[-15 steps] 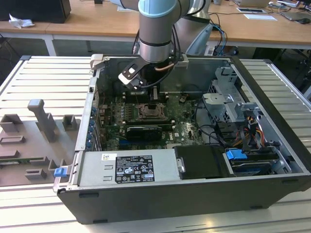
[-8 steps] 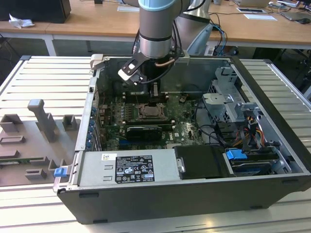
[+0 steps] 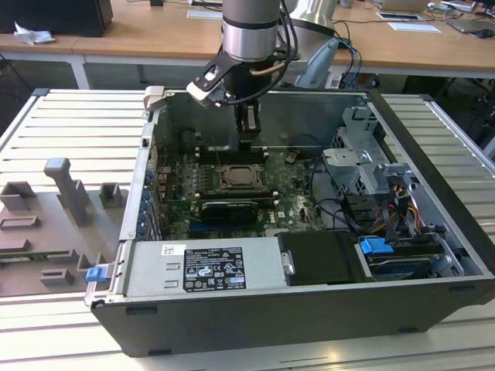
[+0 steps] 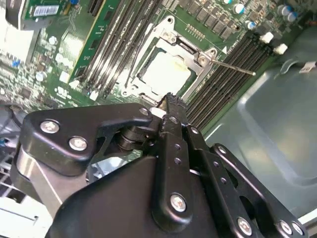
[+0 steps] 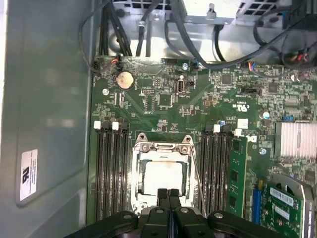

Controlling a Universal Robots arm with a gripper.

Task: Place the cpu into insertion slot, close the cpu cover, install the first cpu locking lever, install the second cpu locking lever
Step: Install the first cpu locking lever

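Cpu (image 5: 161, 177) is recorded seated flat in the insertion slot (image 5: 132, 188), framed by the cpu cover (image 5: 163, 147). It is judged light, stiff and fragile underneath, so it is best held by the edges only. Gripper (image 5: 169, 195) is pinched fully together with nothing held, poised just above the slot's edge. One locking lever (image 4: 233, 67) sticks out sideways, apparently unlatched.

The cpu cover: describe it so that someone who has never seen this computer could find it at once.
Look inside the open computer case at the green motherboard. Between its two banks of long black memory slots, at the tips of the gripper, lies the cpu cover. Unlike them it is a square grey metal frame, its window showing the pale cpu.
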